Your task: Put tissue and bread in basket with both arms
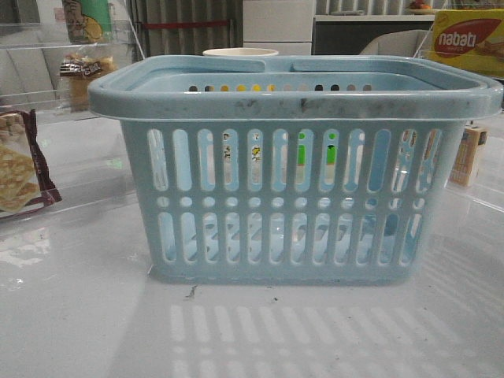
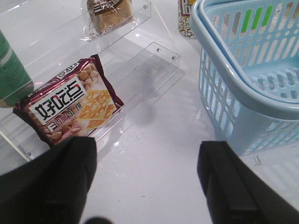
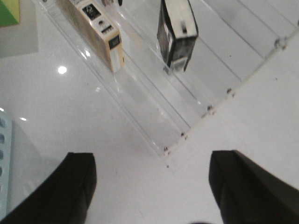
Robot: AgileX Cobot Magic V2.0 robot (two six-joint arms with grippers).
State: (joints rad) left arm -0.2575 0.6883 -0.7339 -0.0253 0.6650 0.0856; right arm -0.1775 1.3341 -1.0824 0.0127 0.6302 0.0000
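Note:
The pale blue basket [image 1: 291, 169] stands in the middle of the table; its corner also shows in the left wrist view [image 2: 243, 70]. The bread [image 2: 108, 14], clear-wrapped with a dark label, lies on a clear acrylic shelf; it also shows at the far left in the front view [image 1: 81, 75]. The tissue [image 3: 176, 35], a black pack, stands on a clear shelf. My left gripper [image 2: 147, 175] is open and empty over bare table, short of the cracker packet. My right gripper [image 3: 152, 184] is open and empty over bare table near the shelf's corner. Neither gripper shows in the front view.
A maroon-edged cracker packet [image 2: 72, 105] lies on the lower clear shelf, also at the left edge in the front view [image 1: 20, 165]. A tan carton [image 3: 96, 32] stands beside the tissue and right of the basket [image 1: 468, 155]. A yellow Nabati box [image 1: 466, 41] is at back right.

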